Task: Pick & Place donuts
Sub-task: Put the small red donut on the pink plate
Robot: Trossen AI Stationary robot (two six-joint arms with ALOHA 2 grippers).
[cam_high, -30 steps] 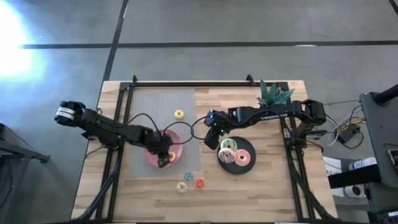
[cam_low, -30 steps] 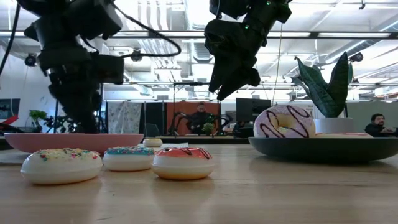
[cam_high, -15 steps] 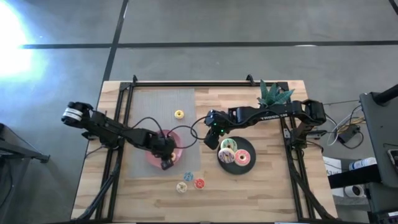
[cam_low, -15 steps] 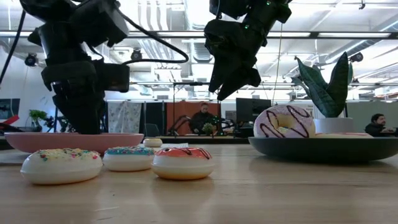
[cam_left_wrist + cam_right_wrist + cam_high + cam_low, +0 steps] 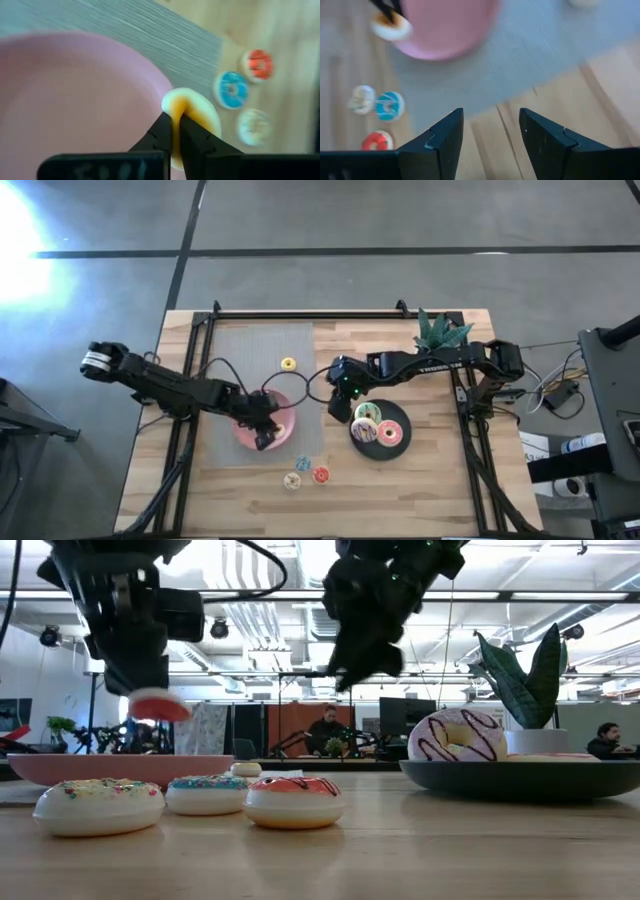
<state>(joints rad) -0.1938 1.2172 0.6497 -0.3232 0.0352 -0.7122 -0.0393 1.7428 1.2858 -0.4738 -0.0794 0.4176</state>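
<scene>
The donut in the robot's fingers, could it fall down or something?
It might. The left gripper pinches the orange donut only by a thin bit of its ring, so it could slip. It hangs right at the pink plate's edge, so a drop could roll it onto the grey mat.

The left gripper [image 5: 263, 432] is hanging over the pink plate [image 5: 248, 434], which is lying on a grey mat [image 5: 262, 360] toward the left half of the worktop [image 5: 420, 490]; whether its fingers are closed is hard to tell from above. The right gripper [image 5: 338, 406] is reaching in from the right edge, poised just beside the black plate [image 5: 396, 448], which is carrying a white donut [image 5: 365, 414], a pink donut [image 5: 389, 432] and what seems a green donut [image 5: 364, 430]. A yellow donut [image 5: 288, 364] is sitting on the mat toward the far edge. Near the front edge, a red donut [image 5: 320, 475] is lying beside two more small donuts [image 5: 296, 474].
</scene>
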